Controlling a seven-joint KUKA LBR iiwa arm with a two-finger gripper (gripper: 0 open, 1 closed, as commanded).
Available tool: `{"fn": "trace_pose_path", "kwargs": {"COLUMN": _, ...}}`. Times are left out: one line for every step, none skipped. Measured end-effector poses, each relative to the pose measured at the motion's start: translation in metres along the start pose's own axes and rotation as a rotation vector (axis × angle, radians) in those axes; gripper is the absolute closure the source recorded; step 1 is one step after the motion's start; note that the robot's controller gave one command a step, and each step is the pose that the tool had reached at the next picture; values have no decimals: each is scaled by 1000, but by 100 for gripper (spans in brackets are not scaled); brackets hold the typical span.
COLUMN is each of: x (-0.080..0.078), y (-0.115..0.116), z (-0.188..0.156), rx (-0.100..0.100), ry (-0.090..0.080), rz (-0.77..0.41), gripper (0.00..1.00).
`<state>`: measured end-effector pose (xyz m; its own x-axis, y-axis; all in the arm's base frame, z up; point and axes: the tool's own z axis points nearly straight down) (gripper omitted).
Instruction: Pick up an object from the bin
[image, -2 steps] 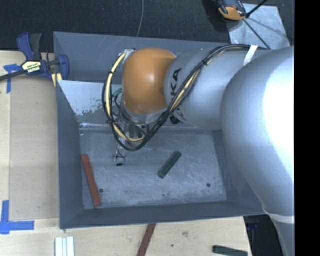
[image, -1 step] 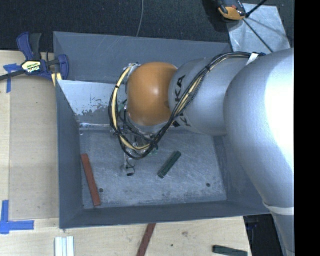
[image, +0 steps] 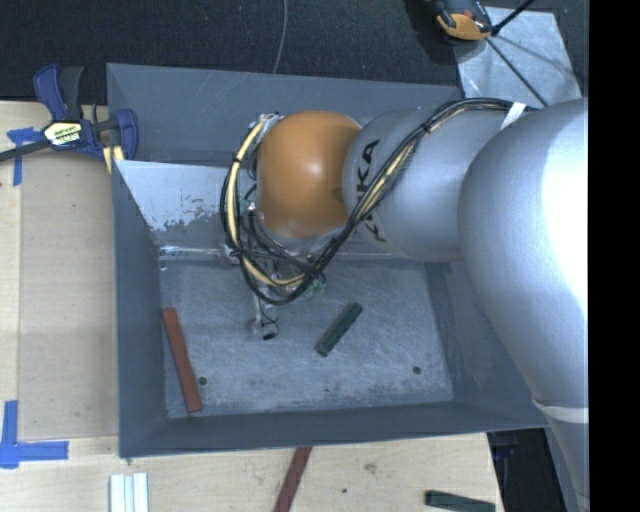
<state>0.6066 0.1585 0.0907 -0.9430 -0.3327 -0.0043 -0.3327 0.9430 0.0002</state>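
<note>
Approach step: we had gripper (image: 265, 325) near grey metal bin (image: 138, 330) centre, open/closed unclear. Next needed: centring over nearby dark-green rectangular bar (image: 338, 329).

Dark capital lettering (image: 367, 165) runs along the silver arm (image: 440, 200) over the far side of the bin. It sits on the rounded link just right of the orange cover (image: 305, 170), up the arm from the gripper (image: 266, 326). The letters "KA" read clearly at the far end of the word. Nearer, a further "K" shows in part (the maker's name, KUKA, fits what can be read). The letters between are crossed by black and yellow cables (image: 447, 110) running over the link.
</note>
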Motion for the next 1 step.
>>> {"fn": "trace_pose_path", "kwargs": {"x": 24, "y": -44, "z": 10, "rx": -1, "ry": 1, "rz": 110, "gripper": 0}}
